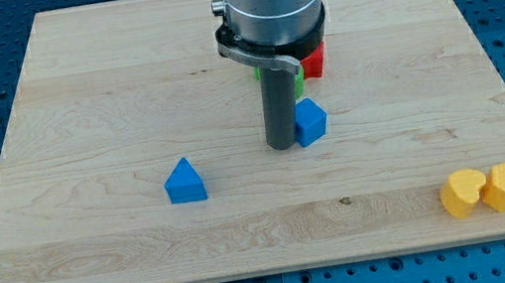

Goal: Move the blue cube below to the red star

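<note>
Our arm carries no gripper, only a straight dark rod, so nothing is grasped. My tip (283, 145) rests on the pale wooden board (77, 107) near its middle, touching or just beside the left face of the small blue cube (310, 121). Farther away, behind the rod, a red block (314, 62), whose shape we cannot make out, shows partly under the arm's grey housing, and a sliver of a green block (298, 81) sits just beside it, mostly hidden. A blue wedge-shaped block (184, 182) lies apart to the left and nearer. Two yellow blocks (486, 189) sit touching at the near right corner.
</note>
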### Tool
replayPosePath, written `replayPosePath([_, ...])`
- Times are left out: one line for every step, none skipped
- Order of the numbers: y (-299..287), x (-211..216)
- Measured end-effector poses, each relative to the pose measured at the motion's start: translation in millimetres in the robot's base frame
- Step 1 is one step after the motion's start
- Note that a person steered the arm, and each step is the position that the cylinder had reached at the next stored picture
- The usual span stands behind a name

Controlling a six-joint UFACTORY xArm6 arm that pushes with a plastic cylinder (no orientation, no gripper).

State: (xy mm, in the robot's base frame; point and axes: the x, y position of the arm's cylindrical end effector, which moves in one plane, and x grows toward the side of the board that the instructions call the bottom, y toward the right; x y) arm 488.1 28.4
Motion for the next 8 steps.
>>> replayPosePath([10, 7])
replayPosePath([23, 5])
replayPosePath([41, 5])
replayPosePath([47, 3])
replayPosePath([47, 29])
replayPosePath([58, 39])
replayPosePath([74, 28])
replayPosePath([73, 18])
